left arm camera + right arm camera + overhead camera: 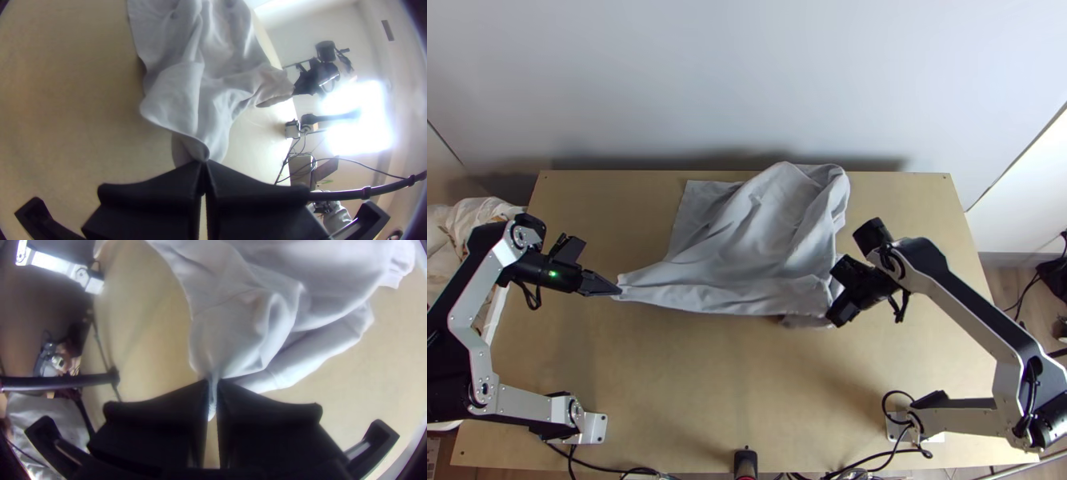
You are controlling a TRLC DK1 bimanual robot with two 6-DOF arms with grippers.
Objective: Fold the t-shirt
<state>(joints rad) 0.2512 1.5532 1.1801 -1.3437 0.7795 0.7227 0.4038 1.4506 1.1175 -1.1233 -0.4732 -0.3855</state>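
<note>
In the top view my left gripper [617,291] is at the left tip of the light grey t-shirt [747,232], and my right gripper [833,315] is at its lower right corner. The shirt lies bunched and wrinkled toward the table's far edge, its near edge drawn out between the grippers. In the left wrist view my left gripper [203,163] is shut on a pinch of the t-shirt [178,93]. In the right wrist view a narrow fold of the t-shirt [235,338] passes between the fingertips of my right gripper [212,384], shut on it.
The wooden table [691,384] extends bare in front of the shirt. A white basket of crumpled clothes lies beyond the table's left edge. Behind the far edge rises a white wall [747,80]. Black cables [875,462] run along the near edge.
</note>
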